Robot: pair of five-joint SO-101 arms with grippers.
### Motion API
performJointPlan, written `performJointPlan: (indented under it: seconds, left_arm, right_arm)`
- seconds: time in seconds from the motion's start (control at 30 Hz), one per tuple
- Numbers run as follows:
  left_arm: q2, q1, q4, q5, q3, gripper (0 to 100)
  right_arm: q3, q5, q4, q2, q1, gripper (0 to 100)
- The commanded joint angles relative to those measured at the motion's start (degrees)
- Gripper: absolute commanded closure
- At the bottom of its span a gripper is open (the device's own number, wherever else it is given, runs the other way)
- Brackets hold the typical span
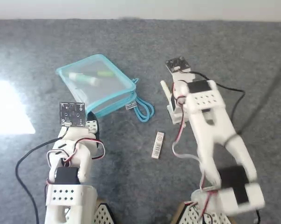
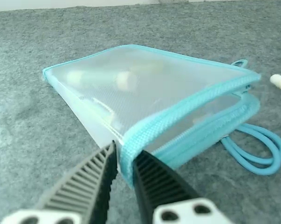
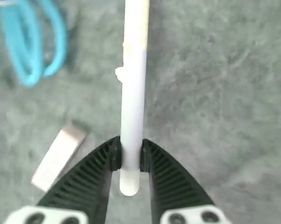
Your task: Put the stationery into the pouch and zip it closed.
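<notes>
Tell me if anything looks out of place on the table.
Nothing is spilled or damaged. One small white rectangular block lies loose on the grey mat, outside the translucent teal-edged pouch. The right gripper holds a slim white pen; the left gripper pinches the pouch's zip edge.

You look steeply down from the fixed high camera on the grey table (image 1: 233,42), with both arms entering from the near edge. Your left wrist camera sits low and close behind the left gripper (image 2: 124,156), facing across the pouch (image 2: 145,88) (image 1: 96,84); your right wrist camera peers almost straight down past the right gripper (image 3: 130,151), very near the surface. The blue loop (image 1: 144,111) (image 3: 35,42) and small white block (image 1: 158,144) (image 3: 58,158) show both overhead and at the right wrist, the pouch overhead and at the left
</notes>
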Motion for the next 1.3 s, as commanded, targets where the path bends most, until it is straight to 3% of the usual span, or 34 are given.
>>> performJointPlan:
  seconds: [0.0, 0.1, 0.37, 0.6, 1.27]
  left_arm:
    - [-0.18, 0.62, -0.97, -0.18, -0.48, 99]
    - [-0.18, 0.62, -0.97, -0.18, -0.48, 99]
    - [-0.18, 0.62, -0.97, -0.18, -0.48, 99]
    - [-0.18, 0.62, -0.97, -0.18, -0.48, 99]
    - [-0.18, 0.62, -0.97, -0.18, -0.57, 99]
  right_arm:
    - [-0.62, 4.75, 4.26, -14.73, -0.92, 99.1]
    - [-0.53, 10.29, 9.36, -22.29, -5.49, 99.1]
    - [-0.79, 9.32, 13.93, -22.37, -22.81, 99.1]
    - [-0.79, 6.77, 13.93, -14.55, -23.25, 99.1]
    - [-0.79, 7.21, 11.47, -12.79, -23.08, 99.1]
